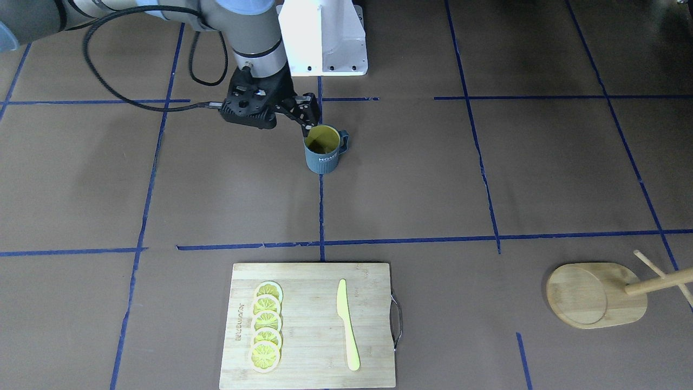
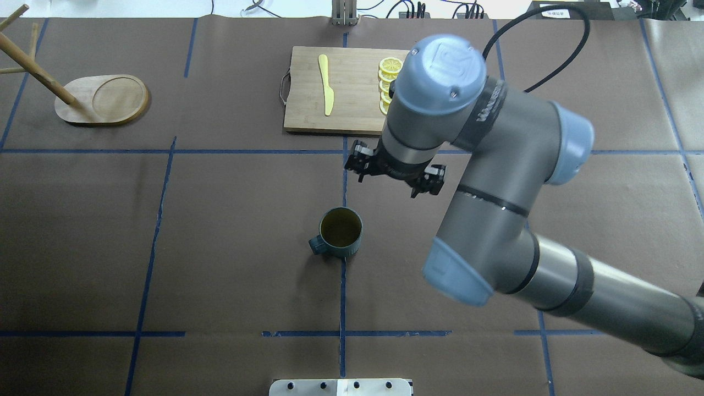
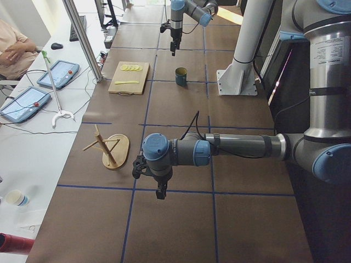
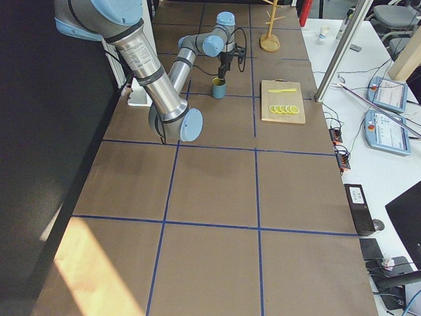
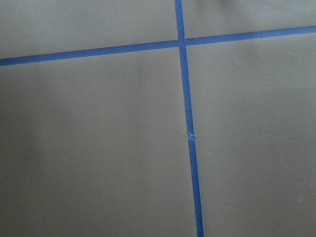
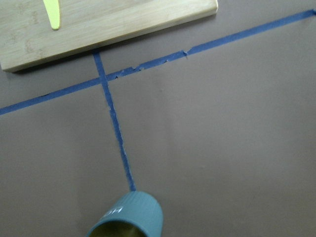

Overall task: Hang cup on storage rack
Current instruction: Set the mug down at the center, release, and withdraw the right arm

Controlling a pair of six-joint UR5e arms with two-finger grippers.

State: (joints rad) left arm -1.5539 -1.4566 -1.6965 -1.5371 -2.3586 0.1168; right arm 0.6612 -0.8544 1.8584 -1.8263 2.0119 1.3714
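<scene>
The cup (image 1: 324,154) is dark blue-grey with a yellow inside. It stands upright near the table's middle, its handle towards the robot's left, and also shows in the overhead view (image 2: 340,234) and the right wrist view (image 6: 131,217). My right gripper (image 1: 270,120) hangs above the cup, a little to its right. It looks open and empty, with both fingers clear of the rim. The storage rack (image 1: 595,295) stands far off on the robot's left, with nothing on its pegs. My left gripper (image 3: 160,193) points down over bare table; it is open.
A bamboo cutting board (image 1: 308,303) with a metal handle lies at the operators' edge. On it are a yellow knife (image 1: 346,325) and several lemon slices (image 1: 266,325). Blue tape lines cross the brown table cover. The white robot base (image 1: 325,38) is behind the cup.
</scene>
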